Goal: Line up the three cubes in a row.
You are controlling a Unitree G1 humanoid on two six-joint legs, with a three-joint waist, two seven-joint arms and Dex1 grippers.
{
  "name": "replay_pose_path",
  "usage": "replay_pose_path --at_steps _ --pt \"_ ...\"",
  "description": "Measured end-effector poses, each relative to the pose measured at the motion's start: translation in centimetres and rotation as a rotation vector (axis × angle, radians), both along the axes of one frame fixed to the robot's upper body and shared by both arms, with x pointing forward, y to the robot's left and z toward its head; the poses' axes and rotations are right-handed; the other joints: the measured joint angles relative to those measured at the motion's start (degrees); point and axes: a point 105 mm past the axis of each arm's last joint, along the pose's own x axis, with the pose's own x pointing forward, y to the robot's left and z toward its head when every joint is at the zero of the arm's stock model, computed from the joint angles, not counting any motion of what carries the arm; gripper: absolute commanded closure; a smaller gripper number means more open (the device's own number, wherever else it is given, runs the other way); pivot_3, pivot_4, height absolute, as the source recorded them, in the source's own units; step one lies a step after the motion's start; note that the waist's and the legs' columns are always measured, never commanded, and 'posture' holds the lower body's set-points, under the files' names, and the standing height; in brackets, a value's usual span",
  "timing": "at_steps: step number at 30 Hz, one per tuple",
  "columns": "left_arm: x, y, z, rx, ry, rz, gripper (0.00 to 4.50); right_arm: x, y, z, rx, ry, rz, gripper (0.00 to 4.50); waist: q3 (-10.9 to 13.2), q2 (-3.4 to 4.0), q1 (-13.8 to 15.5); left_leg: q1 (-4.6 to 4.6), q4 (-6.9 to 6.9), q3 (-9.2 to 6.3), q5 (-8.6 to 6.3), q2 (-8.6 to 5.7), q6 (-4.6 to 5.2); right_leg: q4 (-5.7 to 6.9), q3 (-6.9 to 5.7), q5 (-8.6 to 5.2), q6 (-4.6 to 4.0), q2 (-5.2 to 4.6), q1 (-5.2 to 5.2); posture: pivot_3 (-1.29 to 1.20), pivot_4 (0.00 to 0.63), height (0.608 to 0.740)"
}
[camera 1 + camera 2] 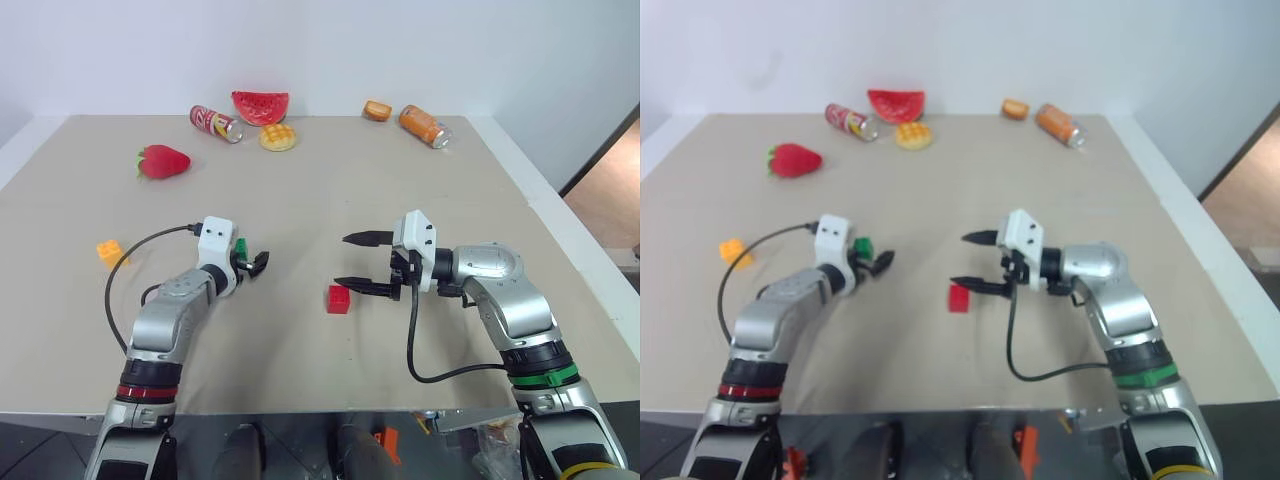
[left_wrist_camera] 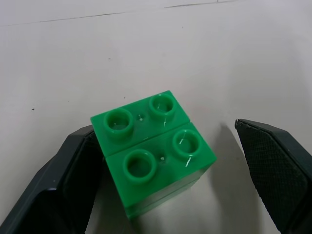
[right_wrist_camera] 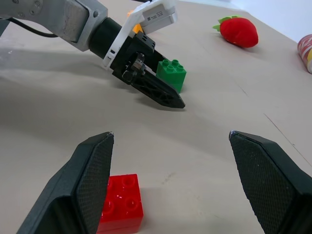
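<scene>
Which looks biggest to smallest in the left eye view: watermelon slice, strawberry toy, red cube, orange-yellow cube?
1. Watermelon slice
2. Strawberry toy
3. Red cube and orange-yellow cube: they look about alike, so no ranking between them.
The two toys lie farther from the camera yet look larger, so that order is safe.

Red cube (image 1: 339,299), green cube (image 1: 240,247), orange-yellow cube (image 1: 111,252) lie apart.

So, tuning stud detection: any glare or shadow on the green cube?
Left wrist view: small bright glints on the green cube's stud rims, soft shadow on the table beside it. Right wrist view: no evident glare on its studs.
</scene>
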Motion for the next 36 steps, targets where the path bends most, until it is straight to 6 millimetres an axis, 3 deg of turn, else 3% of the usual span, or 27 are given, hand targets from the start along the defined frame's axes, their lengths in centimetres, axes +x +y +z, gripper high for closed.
replay_pose_path --at_steps 7,13,17,20,23,31,36 --pt "-1.7 1.7 -0.3 0.111 0.018 0.017 0.2 0.1 -0.1 -0.1 -0.001 0.004 -0.004 0.58 0.0 -0.01 -1.4 0.06 -0.03 0.06 -0.05 0.03 -0.06 0.0 0.1 -0.01 -0.02 0.03 -0.01 0.0 0.15 0.74" --pt "-1.9 1.7 -0.4 0.114 0.03 0.033 0.2 0.3 -0.2 -0.6 0.0 0.017 -0.012 0.58 0.0 -0.01 -1.4 0.08 -0.02 0.06 -0.05 0.03 -0.07 0.0 0.11 -0.11 -0.19 0.03 0.02 0.0 0.15 0.74" --pt "-1.3 1.2 -0.3 0.094 0.032 0.049 1.23 0.3 -0.1 -0.6 0.001 0.013 -0.009 0.53 0.0 -0.01 -1.2 0.09 0.04 0.04 -0.04 0.01 -0.05 0.0 0.1 -0.08 -0.19 0.03 0.06 0.0 0.15 0.74" --pt "-0.7 1.0 -0.2 0.08 0.034 0.075 2.33 0.3 -0.1 -0.6 0.0 0.01 -0.006 0.53 0.0 -0.01 -1.1 0.08 0.09 0.05 -0.03 -0.01 -0.04 0.0 0.12 -0.07 -0.21 0.01 0.08 0.0 0.15 0.74" --pt "-0.3 1.2 0.0 0.079 0.034 0.086 3.15 0.3 -0.1 -0.6 -0.001 0.007 -0.007 0.53 0.0 -0.01 -1.1 0.08 0.09 0.05 -0.03 -0.02 -0.04 0.0 0.13 -0.07 -0.2 0.01 0.07 0.0 0.15 0.74" --pt "0.2 1.4 0.2 0.107 0.019 0.052 3.16 0.4 -0.1 -0.7 -0.013 0.004 -0.01 0.53 0.0 -0.01 -1.1 0.05 0.06 0.04 -0.03 -0.01 -0.05 0.0 0.12 0.04 0.0 0.03 0.03 0.0 0.15 0.74" --pt "0.8 3.0 1.3 0.175 -0.125 -0.066 3.16 0.4 -0.1 -0.9 -0.019 0.007 -0.012 0.53 0.0 -0.04 -1.2 0.0 0.02 0.1 -0.04 0.02 -0.06 -0.01 0.13 -0.11 -0.26 0.02 -0.06 0.0 0.15 0.74"
